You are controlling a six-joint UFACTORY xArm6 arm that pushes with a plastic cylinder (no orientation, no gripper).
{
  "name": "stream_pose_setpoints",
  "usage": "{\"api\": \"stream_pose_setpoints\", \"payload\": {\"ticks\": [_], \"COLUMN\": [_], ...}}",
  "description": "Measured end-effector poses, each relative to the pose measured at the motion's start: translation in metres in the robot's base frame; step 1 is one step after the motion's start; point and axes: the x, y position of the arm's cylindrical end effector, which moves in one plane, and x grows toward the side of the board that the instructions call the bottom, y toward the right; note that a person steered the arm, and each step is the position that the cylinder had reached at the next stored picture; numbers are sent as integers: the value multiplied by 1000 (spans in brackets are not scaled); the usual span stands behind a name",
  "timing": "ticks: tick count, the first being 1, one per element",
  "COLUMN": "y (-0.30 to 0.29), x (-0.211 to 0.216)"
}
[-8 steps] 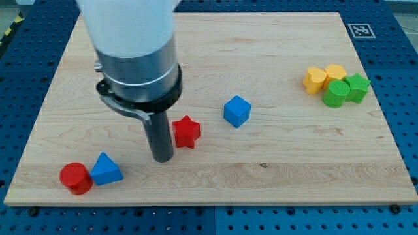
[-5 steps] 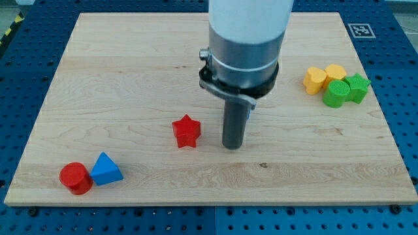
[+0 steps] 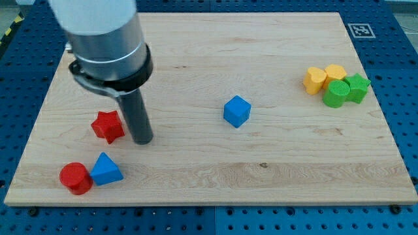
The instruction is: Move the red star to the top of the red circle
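Observation:
The red star (image 3: 108, 126) lies on the wooden board (image 3: 209, 39) at the view's left. The red circle (image 3: 75, 178) sits near the board's bottom left corner, below and a little left of the star, with a gap between them. A blue triangle block (image 3: 106, 170) touches the circle's right side. My tip (image 3: 142, 140) is down on the board right beside the star's right side; the rod rises from it to the arm's grey and white body at the top left.
A blue cube (image 3: 236, 111) sits near the board's middle. At the right edge, two yellow blocks (image 3: 324, 77) and two green blocks (image 3: 346, 90) are bunched together. A marker tag (image 3: 360, 30) is at the top right corner.
The tip went from left of the red star round to its right, then swept left. The star has slid left by over a hundred pixels and now sits above the red circle.

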Motion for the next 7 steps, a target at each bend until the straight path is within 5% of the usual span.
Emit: {"api": "stream_pose_setpoints", "payload": {"ticks": [2, 5, 7], "y": [-3, -56, -68], "x": [-33, -12, -57]}}
